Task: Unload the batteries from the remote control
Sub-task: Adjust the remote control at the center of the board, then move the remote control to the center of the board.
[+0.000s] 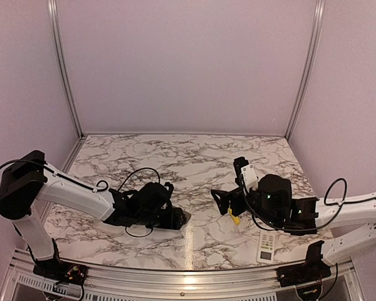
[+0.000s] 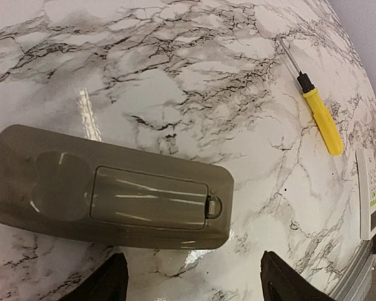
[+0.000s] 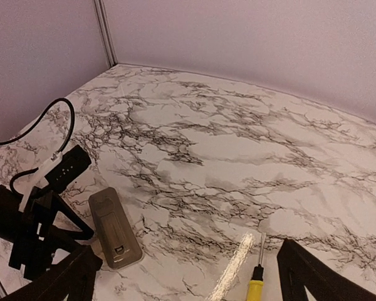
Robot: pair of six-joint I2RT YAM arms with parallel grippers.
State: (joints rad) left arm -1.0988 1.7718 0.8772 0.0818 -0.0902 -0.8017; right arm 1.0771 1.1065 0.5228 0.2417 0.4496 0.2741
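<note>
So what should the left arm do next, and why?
Probably lower the left tool onto the grey remote to steady it: it lies back-up just ahead of the open fingers, its cover still shut.

The left arm is built of white tubular links joined by bulky black housings, the largest being a rounded block at the elbow. A thin black cable is looped beside its dark wrist, and a black base is seen at the near left. The right arm is made alike. Small green lights are shown on its black wrist housing, a white camera module is mounted on the far side, and a black cable is arched above. The left gripper and right gripper are fitted with matte black, wedge-shaped fingers.
</note>
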